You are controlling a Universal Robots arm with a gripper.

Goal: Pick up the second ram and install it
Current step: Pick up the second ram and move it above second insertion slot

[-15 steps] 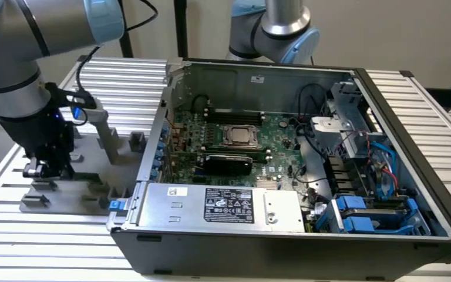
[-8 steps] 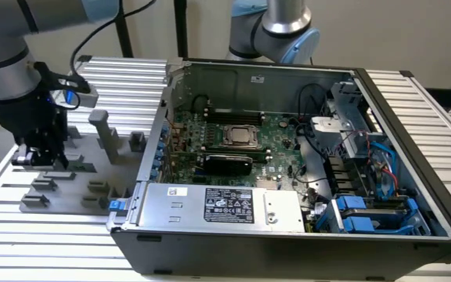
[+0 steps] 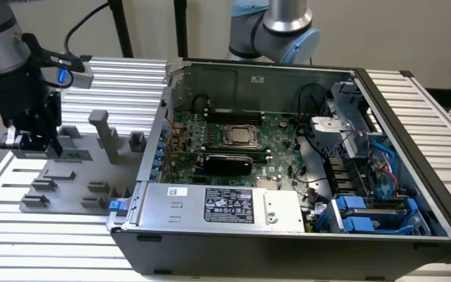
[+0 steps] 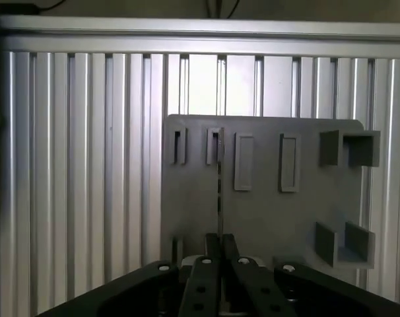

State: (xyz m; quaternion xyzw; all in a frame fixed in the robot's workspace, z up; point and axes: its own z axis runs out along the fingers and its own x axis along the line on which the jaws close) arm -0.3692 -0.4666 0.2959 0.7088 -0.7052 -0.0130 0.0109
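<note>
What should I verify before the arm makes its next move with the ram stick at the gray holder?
1. The gripper is shut on the second ram: ok.
2. The ram runs straight out of the grip, not tilted: ok.
3. The ram is lifted free of the gray fixture: cannot tell.
4. The computer case is open on top: ok.
5. A free memory slot on the motherboard: cannot tell.

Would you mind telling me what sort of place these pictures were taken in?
Probably a robotics lab bench set up for computer assembly: an open desktop tower case with its motherboard exposed lies on a slatted aluminium table, beside a grey parts fixture that a robot arm hangs over.
</note>
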